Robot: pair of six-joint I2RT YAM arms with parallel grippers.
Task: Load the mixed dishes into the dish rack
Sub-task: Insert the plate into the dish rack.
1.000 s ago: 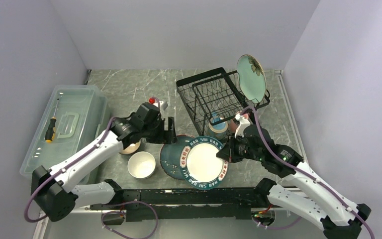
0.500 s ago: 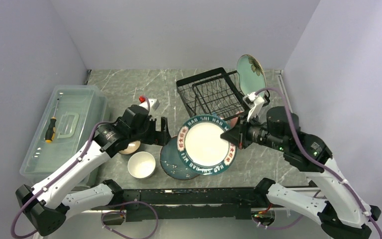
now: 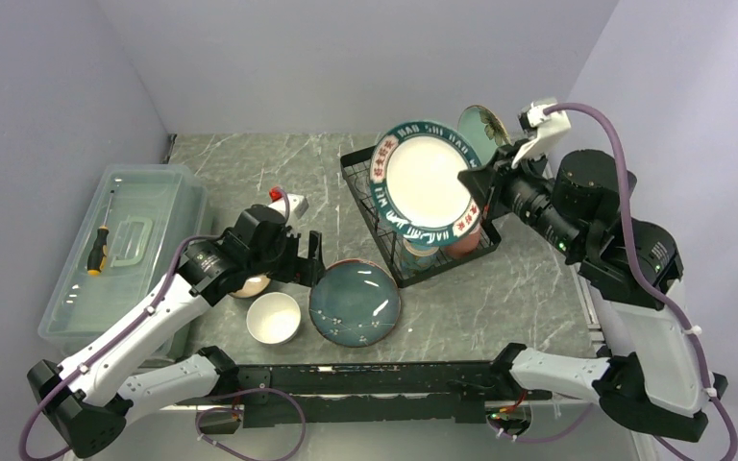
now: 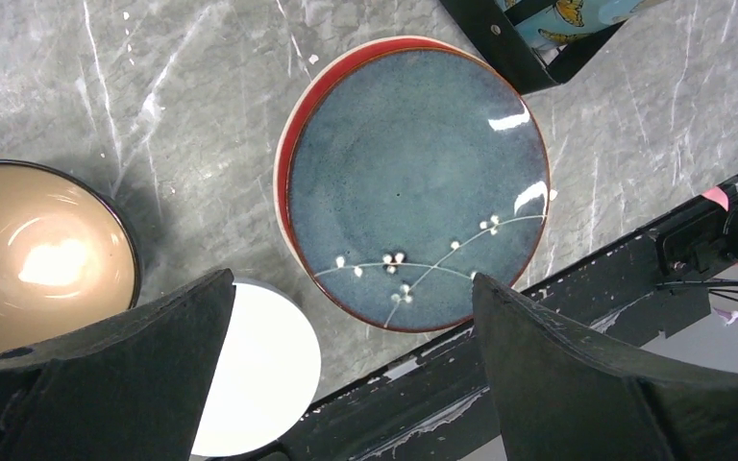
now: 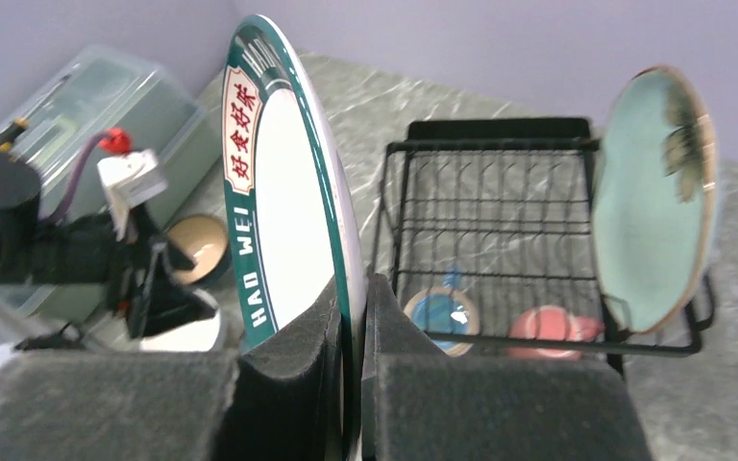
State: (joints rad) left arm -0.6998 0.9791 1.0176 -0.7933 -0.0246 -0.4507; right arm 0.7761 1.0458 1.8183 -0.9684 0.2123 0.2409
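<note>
The right gripper (image 5: pixel 354 322) is clamped on the rim of the white plate with lettered dark rim (image 3: pixel 426 182), holding it on edge above the dish rack (image 5: pixel 495 206), which stands toward the far right of the worktop (image 3: pixel 250 163). The mint-green plate (image 5: pixel 655 192) stands upright at the rack's right side; a blue mug (image 5: pixel 440 312) and a pink mug (image 5: pixel 543 327) sit low in it. The left gripper (image 4: pixel 351 288) hangs wide open over a blue plate (image 4: pixel 413 182) lying on the red plate (image 4: pixel 293 163) by the near edge, beside the brown bowl (image 4: pixel 38 259) and white bowl (image 3: pixel 274 317).
</note>
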